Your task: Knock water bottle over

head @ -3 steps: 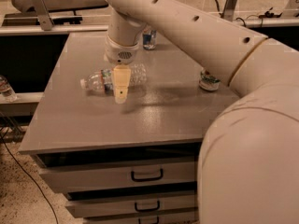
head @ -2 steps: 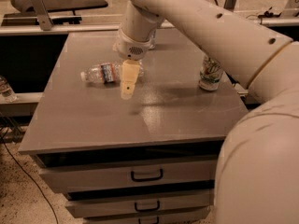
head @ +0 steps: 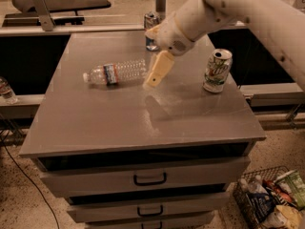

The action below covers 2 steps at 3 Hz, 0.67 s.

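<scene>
The water bottle (head: 116,72) lies on its side on the grey cabinet top (head: 119,123), its white cap pointing left and its label band near the cap end. My gripper (head: 155,78) hangs from the white arm just right of the bottle's base, a little above the surface, with its cream fingers (head: 160,69) pointing down and to the left. It holds nothing.
A green-and-white soda can (head: 217,70) stands upright at the right. A blue-and-silver can (head: 151,28) stands at the back edge, partly behind the arm. Drawers (head: 149,179) lie below. A wire basket of packets (head: 271,202) sits on the floor at right.
The arm has swung right and lifted back, clearing the view of the bottle. The bottle lies on its side as before.
</scene>
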Available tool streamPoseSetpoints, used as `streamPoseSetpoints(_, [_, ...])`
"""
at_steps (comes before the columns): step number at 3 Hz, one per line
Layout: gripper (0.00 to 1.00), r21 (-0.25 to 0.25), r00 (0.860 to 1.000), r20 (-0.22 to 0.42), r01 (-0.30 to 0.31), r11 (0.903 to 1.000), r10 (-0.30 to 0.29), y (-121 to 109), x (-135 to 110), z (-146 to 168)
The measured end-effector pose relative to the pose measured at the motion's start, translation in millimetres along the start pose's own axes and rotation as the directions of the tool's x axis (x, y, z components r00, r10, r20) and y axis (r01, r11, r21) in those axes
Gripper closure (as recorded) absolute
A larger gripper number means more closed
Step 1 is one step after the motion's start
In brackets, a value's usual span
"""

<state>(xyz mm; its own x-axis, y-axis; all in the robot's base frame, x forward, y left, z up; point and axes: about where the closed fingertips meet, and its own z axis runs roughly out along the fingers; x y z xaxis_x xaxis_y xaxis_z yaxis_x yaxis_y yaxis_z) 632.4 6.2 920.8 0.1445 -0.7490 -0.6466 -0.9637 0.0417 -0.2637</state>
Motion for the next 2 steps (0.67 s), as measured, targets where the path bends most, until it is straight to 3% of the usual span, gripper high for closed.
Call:
streamPoseSetpoints(1, [0.00,0.081,0.979,0.197,-0.075,0.9939,0.058,-4,11,-43])
streamPoseSetpoints(2, [0.00,0.143,0.914,0.399,-0.135,0.9806,0.067,-9,16,-86])
